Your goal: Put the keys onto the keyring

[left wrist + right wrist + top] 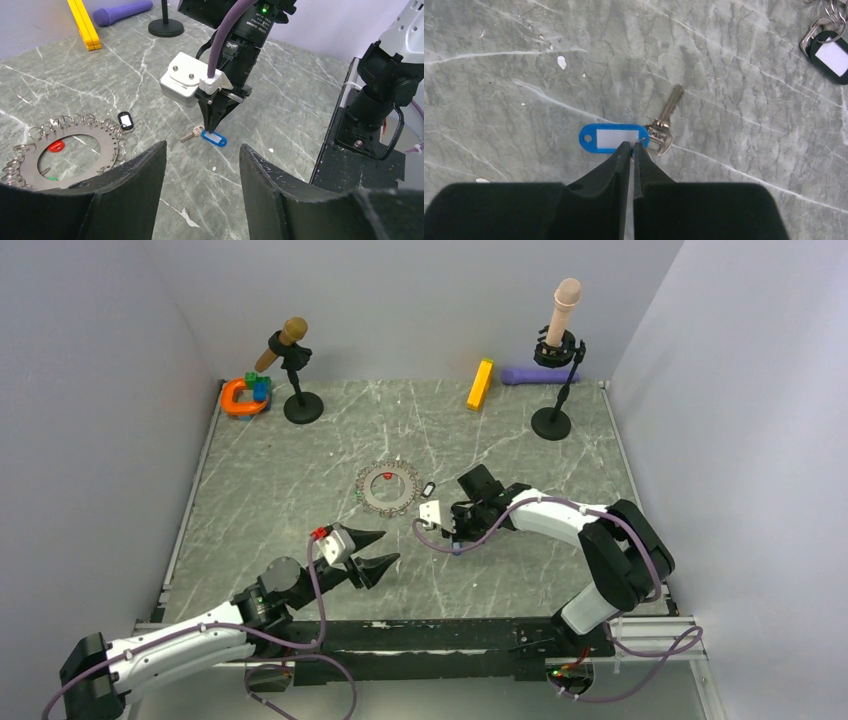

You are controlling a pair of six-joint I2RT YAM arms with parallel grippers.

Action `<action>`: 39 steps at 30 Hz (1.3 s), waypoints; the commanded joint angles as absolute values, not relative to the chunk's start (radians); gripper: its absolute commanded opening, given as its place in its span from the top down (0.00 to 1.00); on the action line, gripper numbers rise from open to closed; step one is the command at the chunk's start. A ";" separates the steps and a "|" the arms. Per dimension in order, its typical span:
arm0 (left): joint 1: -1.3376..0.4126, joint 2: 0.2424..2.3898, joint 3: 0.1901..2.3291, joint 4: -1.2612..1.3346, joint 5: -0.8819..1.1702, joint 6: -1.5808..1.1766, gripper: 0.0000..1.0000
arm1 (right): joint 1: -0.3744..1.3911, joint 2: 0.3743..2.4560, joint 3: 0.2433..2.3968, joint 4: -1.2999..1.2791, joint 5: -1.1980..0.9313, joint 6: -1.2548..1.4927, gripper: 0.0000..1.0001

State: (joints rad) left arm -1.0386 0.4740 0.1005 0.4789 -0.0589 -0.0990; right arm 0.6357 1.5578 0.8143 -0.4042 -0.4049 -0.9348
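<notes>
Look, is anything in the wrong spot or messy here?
Yes. One blue-tagged key lies loose on the table, apart from the grey keyring, at the tips of the right end effector. A red tag and a green tag sit inside the ring's hole. Nothing looks broken.

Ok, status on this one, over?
Left gripper open, empty. Right gripper shut on blue-tagged key, flat on table. Keyring apart; black tag beside its rim.
</notes>
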 commanded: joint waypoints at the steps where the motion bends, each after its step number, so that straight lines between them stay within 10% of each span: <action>1: -1.042 0.457 0.095 0.486 -0.072 -0.118 0.40 | 0.640 1.556 0.847 -0.386 -0.376 -0.917 0.93; 11: -1.042 0.462 0.109 0.476 -0.065 -0.115 0.40 | 0.625 1.508 0.858 -0.409 -0.448 -0.917 1.00; 32: -1.042 0.474 0.126 0.517 -0.053 -0.121 0.40 | 0.373 1.436 0.968 -0.514 -1.400 -0.977 1.00; 39: -1.042 0.487 0.140 0.521 -0.040 -0.123 0.41 | 0.366 1.670 1.175 -1.479 -1.589 -2.012 1.00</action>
